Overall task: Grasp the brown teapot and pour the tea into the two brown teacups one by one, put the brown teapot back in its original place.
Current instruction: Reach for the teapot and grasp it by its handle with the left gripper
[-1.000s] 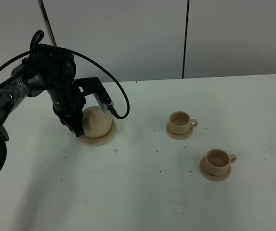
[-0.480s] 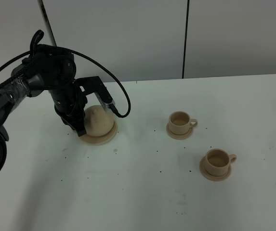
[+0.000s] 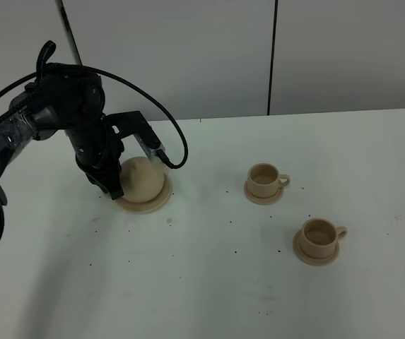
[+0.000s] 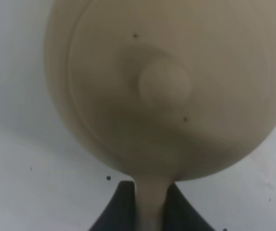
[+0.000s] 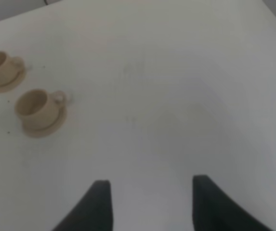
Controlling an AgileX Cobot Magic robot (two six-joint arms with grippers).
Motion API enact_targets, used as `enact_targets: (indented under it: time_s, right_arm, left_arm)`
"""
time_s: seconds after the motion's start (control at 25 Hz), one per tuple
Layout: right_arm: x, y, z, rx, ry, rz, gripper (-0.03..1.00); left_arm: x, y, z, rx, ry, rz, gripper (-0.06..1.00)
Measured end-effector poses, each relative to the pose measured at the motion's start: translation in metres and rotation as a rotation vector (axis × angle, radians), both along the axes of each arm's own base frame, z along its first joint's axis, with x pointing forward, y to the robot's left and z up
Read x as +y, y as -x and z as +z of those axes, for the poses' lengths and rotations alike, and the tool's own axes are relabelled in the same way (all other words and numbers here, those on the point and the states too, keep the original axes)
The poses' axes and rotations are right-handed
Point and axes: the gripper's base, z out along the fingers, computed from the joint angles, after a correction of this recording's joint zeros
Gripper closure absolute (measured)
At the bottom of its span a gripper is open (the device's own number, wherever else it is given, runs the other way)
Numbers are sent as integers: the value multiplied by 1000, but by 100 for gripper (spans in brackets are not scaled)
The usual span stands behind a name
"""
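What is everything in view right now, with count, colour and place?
teapot: one, beige-tan, on the wide saucer, table's left
wide saucer: one, beige-tan, under the teapot
teacups: two, beige-tan, right of middle, one farther back, one nearer the front
cup saucers: two, beige-tan, one under each teacup, the nearer here
table: one, white, under everything
left hand: one, black, shut on the teapot's handle
right hand: one, black, open above the table, holding nothing

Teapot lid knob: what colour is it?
The knob is beige-tan, like the teapot; best in left wrist view.
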Motion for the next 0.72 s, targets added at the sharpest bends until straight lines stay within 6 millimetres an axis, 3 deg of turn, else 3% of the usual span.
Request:
enact_targets:
  time_s: [0.72]
  right_arm:
    - [0, 0, 0, 0, 0, 0, 59]
  left_arm:
    - [6, 0, 8, 0, 50, 21, 77]
